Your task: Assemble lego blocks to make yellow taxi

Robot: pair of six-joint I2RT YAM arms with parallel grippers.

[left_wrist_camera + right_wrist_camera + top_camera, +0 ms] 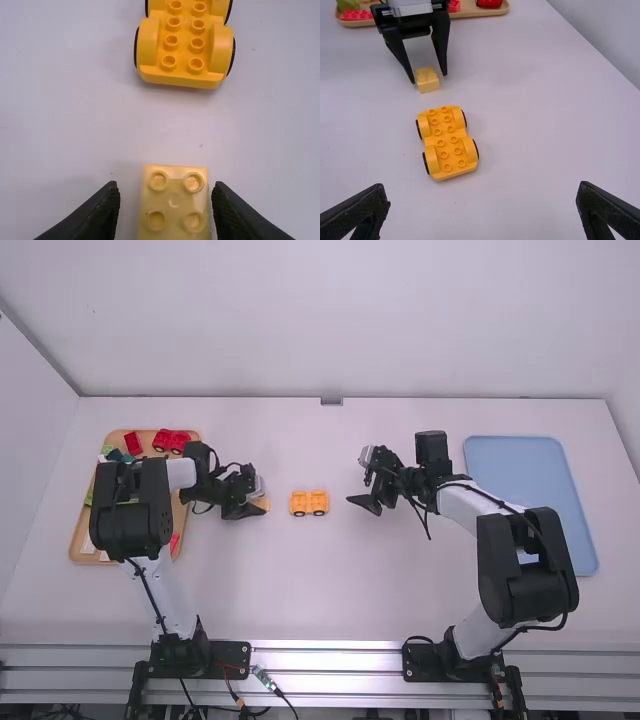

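Observation:
My left gripper point(245, 509) is low over the table, left of the orange-yellow wheeled base point(309, 503). A pale yellow block point(262, 504) is at its tips. In the left wrist view my left gripper point(165, 195) is open around the block point(174, 202), with gaps beside it, and the wheeled base point(182, 47) lies farther off. My right gripper point(366, 502) stands right of the base; in the right wrist view my right gripper point(483, 192) is wide open with nothing between its fingers. The base point(448, 141) lies beyond it, studs up.
On the left, a wooden tray point(78, 545) holds a red wheeled base point(171, 440) and other blocks, partly under the left arm. A blue tray point(520, 465) lies at the right, partly behind the right arm.

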